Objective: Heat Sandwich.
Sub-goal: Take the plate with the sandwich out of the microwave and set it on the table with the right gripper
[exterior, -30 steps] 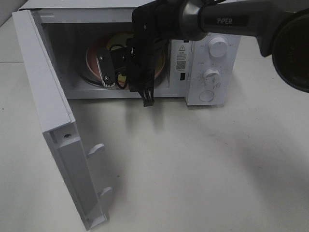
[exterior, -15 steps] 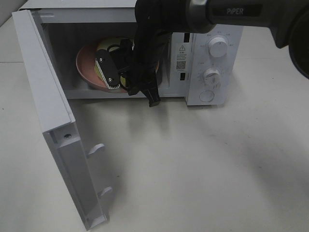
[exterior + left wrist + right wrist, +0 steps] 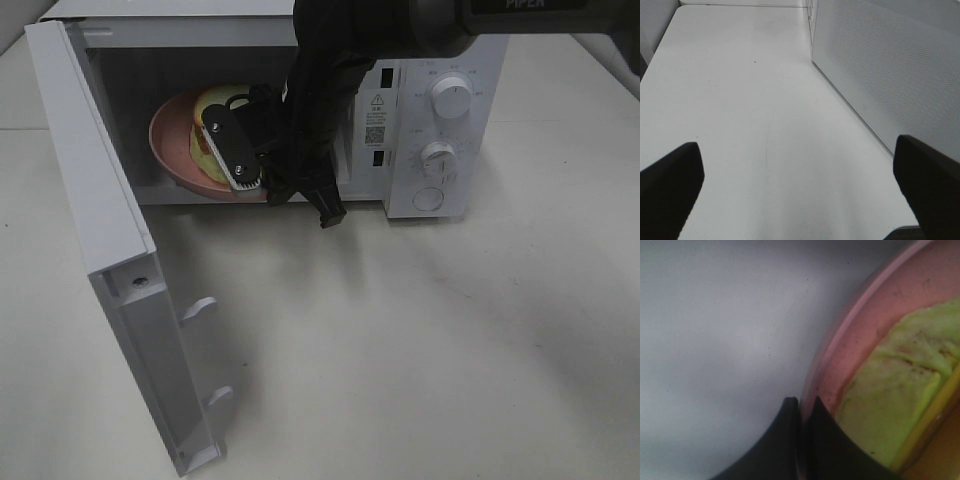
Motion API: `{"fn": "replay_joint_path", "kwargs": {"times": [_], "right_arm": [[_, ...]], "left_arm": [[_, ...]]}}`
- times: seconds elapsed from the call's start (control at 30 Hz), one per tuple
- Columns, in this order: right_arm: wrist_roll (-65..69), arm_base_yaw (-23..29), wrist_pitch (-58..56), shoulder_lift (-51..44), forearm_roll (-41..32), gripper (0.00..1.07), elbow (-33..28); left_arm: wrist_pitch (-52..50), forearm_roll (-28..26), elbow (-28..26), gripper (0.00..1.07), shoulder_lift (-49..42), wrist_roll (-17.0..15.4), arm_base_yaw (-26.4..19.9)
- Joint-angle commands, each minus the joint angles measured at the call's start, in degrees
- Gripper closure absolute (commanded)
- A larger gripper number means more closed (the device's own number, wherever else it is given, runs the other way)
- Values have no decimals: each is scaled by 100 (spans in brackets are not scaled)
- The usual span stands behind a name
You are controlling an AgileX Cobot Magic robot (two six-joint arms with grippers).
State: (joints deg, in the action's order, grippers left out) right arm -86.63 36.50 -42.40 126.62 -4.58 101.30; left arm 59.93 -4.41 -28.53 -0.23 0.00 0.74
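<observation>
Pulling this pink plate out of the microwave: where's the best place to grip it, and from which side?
Grip the pink plate by its thin raised rim at the edge nearest the open door side, coming in level from the front. The right pincer is already shut on that rim; the sandwich fills the middle, so the rim is likely the only clean hold.

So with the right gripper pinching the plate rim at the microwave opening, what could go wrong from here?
1. The right gripper is shut on just the thin rim of the pink plate; that edge pinch may slip.
2. The plate looks tilted in the high view, so the sandwich could slide.
3. The open microwave door stands close beside the plate's path; a sideways swing might clip it.
</observation>
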Motion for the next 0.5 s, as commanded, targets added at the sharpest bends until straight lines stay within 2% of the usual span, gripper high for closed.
{"fn": "replay_joint_path", "kwargs": {"times": [0.03, 0.5], "right_arm": [[-201, -17, 195, -292, -63, 107, -258], [-430, 103, 567, -1071, -80, 107, -1427]], "left_arm": [[-74, -6, 29, 9, -132, 0, -11], [-74, -6, 29, 9, -132, 0, -11]]}}
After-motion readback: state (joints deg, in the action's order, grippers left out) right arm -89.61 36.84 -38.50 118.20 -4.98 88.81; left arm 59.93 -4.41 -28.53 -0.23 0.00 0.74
